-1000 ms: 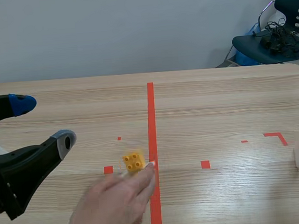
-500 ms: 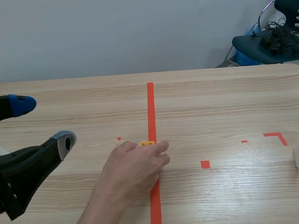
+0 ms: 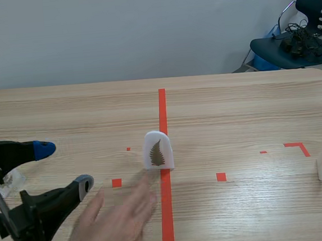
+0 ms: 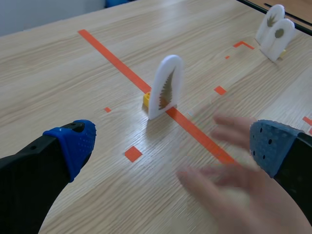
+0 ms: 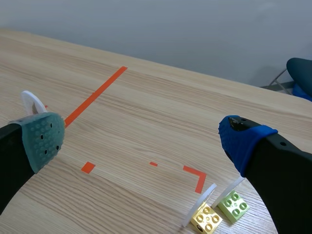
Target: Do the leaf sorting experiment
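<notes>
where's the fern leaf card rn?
Scene view: the fern card stands upright mid-table on the long red tape line, just beyond the person's hand and ahead of the left claw.

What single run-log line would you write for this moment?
left fingers: open, empty | right fingers: open, empty | fern-leaf card: upright at centre tape line, yellow brick at base | person's hand: near card

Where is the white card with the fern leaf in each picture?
Scene view: the fern card stands mid-table on the red tape line, beyond a person's hand.
Left wrist view: it stands ahead of the open robot hand, on the same line, a yellow block at its foot.
Right wrist view: only its white rounded top peeks past a grey-green pad, near the line.
Shared landmark: the red tape line.
</notes>
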Robot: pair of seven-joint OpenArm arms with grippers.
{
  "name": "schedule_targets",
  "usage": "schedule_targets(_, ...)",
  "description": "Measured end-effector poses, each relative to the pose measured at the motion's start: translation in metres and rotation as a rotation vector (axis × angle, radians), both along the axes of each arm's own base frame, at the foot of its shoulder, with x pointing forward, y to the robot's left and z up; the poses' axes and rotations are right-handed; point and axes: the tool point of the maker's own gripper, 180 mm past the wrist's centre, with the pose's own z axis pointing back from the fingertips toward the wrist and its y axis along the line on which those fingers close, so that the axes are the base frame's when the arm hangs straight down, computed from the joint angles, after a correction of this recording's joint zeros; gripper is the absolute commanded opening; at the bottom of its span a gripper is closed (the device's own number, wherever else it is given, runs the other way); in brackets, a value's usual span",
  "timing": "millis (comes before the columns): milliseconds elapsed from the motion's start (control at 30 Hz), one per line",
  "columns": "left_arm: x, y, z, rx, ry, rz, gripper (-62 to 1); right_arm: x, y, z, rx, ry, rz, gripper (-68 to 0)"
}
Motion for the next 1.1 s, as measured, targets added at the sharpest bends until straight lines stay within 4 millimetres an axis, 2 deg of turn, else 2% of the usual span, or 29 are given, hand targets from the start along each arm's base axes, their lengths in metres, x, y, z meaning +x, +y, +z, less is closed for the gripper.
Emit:
schedule_targets(167, 0.007, -0.023, -0.028, 0.044, -0.017, -0.086, 1.4, 0.0, 0.0, 0.0, 0.001, 0.0, 0.0, 0.4)
schedule_targets(333, 0.039, -0.035, -0.053, 0.103, -0.084, -0.037, 1.4, 0.0, 0.0, 0.0, 0.0, 0.0, 0.0, 0.4)
schedule_targets(467, 0.048, -0.06, -0.079, 0.152, -0.104, -0.103, 1.4, 0.0, 0.0, 0.0, 0.001, 0.0, 0.0, 0.4)
schedule_targets(567, 0.055, -0.079, -0.091, 0.157, -0.121, -0.106, 1.4, 0.0, 0.0, 0.0, 0.001, 0.0, 0.0, 0.4)
schedule_targets(700, 0.066, -0.102, -0.095, 0.145, -0.132, -0.102, 1.4, 0.0, 0.0, 0.0, 0.001, 0.0, -0.001, 0.4)
schedule_targets(867, 0.08, -0.126, -0.078, 0.088, -0.164, -0.097, 1.4, 0.0, 0.0, 0.0, 0.001, 0.0, -0.001, 0.4)
schedule_targets(967, 0.08, -0.134, -0.075, 0.066, -0.166, -0.098, 1.4, 0.0, 0.0, 0.0, 0.001, 0.0, -0.001, 0.4)
schedule_targets(1000, 0.078, -0.135, -0.075, 0.065, -0.163, -0.098, -2.3, 0.0, 0.0, 0.0, 0.001, 0.0, -0.001, 0.4)
schedule_targets(1100, 0.077, -0.134, -0.078, 0.072, -0.161, -0.095, -25.8, 0.0, 0.0, 0.0, 0.001, 0.0, -0.001, 0.4)
